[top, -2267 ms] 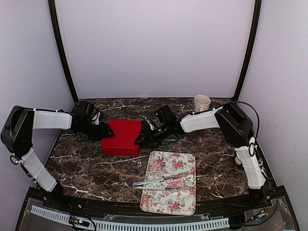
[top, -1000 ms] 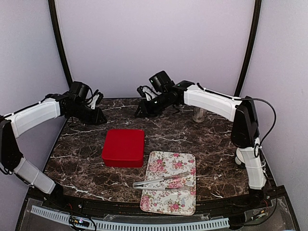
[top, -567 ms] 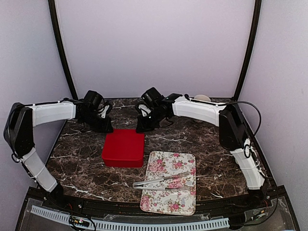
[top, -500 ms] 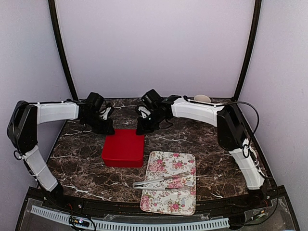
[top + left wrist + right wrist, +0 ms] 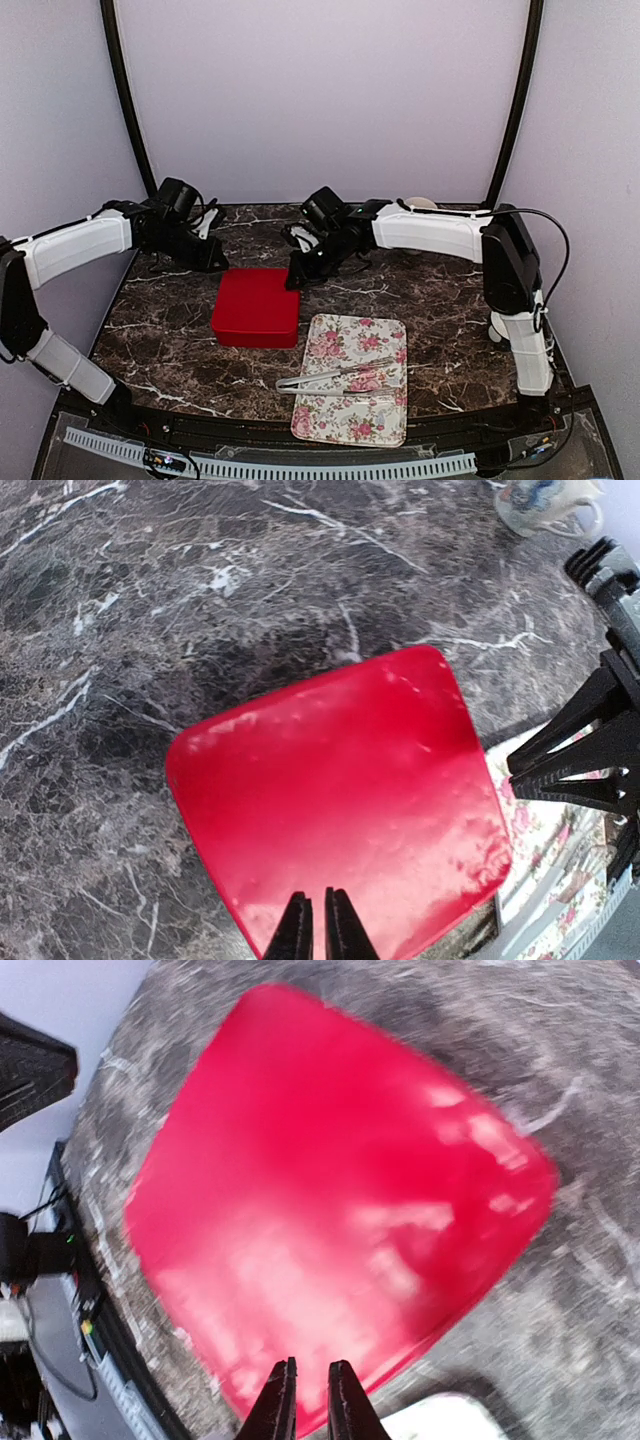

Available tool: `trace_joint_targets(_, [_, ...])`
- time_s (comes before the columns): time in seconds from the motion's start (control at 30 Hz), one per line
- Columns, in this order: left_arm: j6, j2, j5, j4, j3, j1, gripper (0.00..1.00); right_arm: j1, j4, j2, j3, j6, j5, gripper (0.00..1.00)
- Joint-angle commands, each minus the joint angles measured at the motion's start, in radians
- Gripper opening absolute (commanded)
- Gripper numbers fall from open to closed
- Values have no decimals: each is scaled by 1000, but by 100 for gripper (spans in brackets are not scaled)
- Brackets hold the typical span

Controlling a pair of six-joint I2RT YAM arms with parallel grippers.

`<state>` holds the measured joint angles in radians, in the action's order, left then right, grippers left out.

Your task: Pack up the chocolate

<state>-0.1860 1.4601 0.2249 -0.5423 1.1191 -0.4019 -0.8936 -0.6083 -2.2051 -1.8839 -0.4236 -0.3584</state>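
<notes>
A closed red box [image 5: 257, 307] sits left of centre on the marble table, and no chocolate shows in any view. My left gripper [image 5: 218, 264] hovers just behind the box's back left corner. In the left wrist view the left gripper [image 5: 316, 894] is shut and empty over the red lid [image 5: 340, 800]. My right gripper [image 5: 293, 280] hangs at the box's back right corner. In the right wrist view the right gripper [image 5: 313, 1363] is nearly closed, with a thin empty gap, above the red lid [image 5: 330, 1220].
A floral tray [image 5: 335, 420] lies in front of the box's right side, with metal tongs [image 5: 340, 377] across it. A cream mug [image 5: 420, 204] stands at the back right, mostly hidden behind the right arm. Black frame posts rise at both back corners.
Both arms rose away from the red box, then came partway back down toward it. The left gripper then drew back leftward, and both pairs of jaws narrowed. The box has not moved in the last second.
</notes>
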Motion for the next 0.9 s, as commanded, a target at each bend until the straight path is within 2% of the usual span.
trace_joint_targets(0.0, [-10, -129, 50, -94, -102, -55, 7, -74, 101, 103, 99, 23, -60, 12])
trace_joint_targets(0.27, [-108, -219, 62, -34, -297, -96, 7, -153, 140, 76, 175, -12, -64, 12])
trace_joint_targets(0.43, [-138, -143, 47, -55, -313, -97, 7, -154, 160, 54, 215, -66, -39, 12])
trace_joint_targets(0.63, [-135, -162, 21, -83, -286, -96, 9, -148, 136, 53, 189, -80, -30, 14])
trace_joint_targets(0.77, [-125, -201, -12, -111, -230, -96, 16, -143, 129, 96, 174, -79, -37, 22])
trace_joint_targets(0.87, [-119, -224, -39, -118, -189, -94, 28, -130, 127, 136, 162, -81, -35, 31])
